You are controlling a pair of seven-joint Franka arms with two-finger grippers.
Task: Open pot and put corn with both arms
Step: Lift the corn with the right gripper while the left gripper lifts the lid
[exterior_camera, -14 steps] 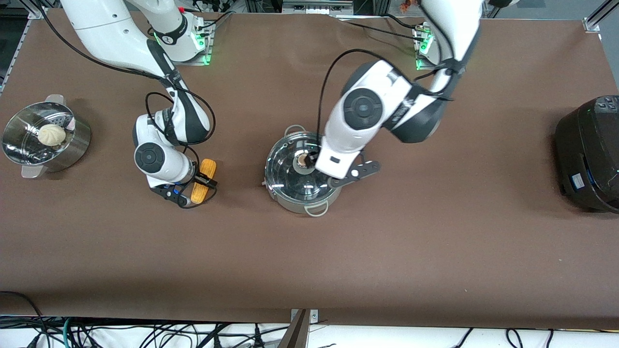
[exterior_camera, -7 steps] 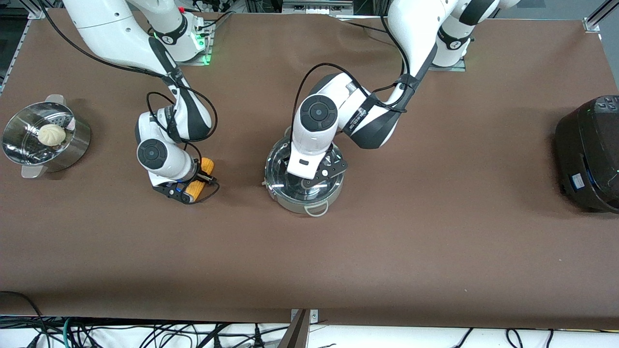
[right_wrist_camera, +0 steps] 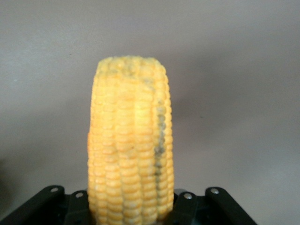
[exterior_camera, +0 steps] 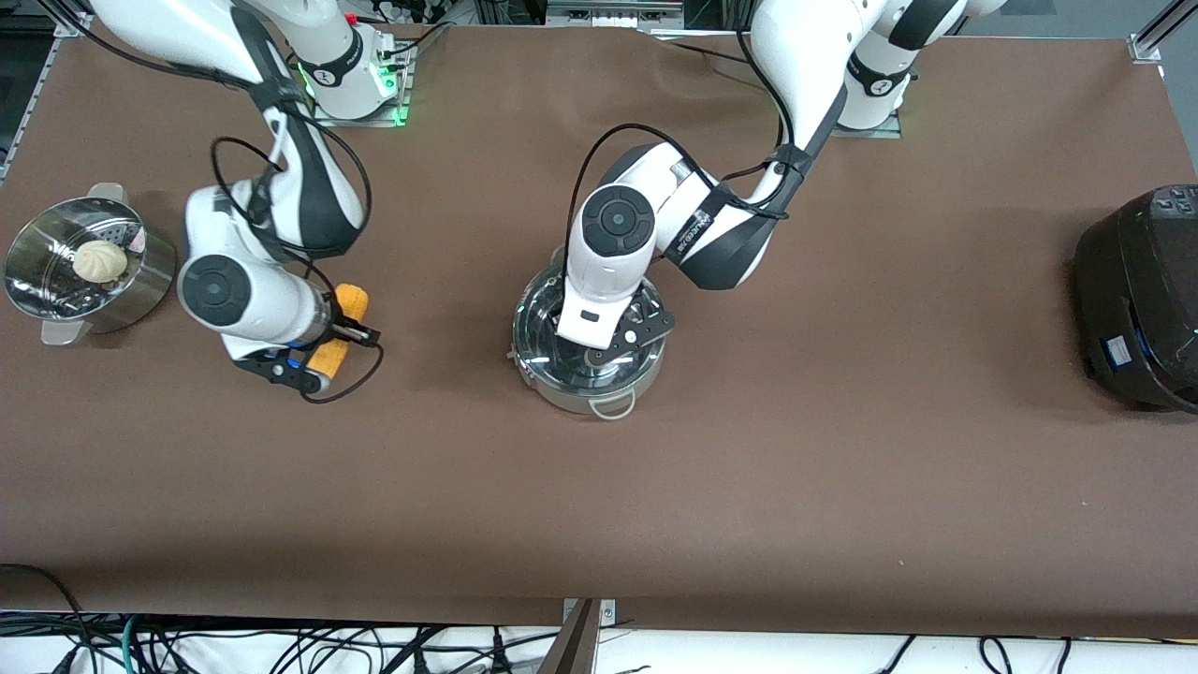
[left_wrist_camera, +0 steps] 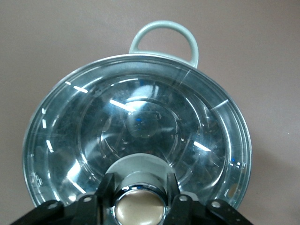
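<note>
Right gripper (exterior_camera: pixel 314 360) clenched on corn (right_wrist_camera: pixel 130 145) above table (exterior_camera: pixel 749 487); left gripper (left_wrist_camera: pixel 139 208) grasping lid knob (left_wrist_camera: pixel 139 212) atop pot (exterior_camera: pixel 585 398)

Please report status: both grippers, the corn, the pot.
Left gripper shut on copper-toned lid knob; glass lid on shiny steel pot. Right gripper shut on yellow corn cob, over table. Nothing in the way.
</note>
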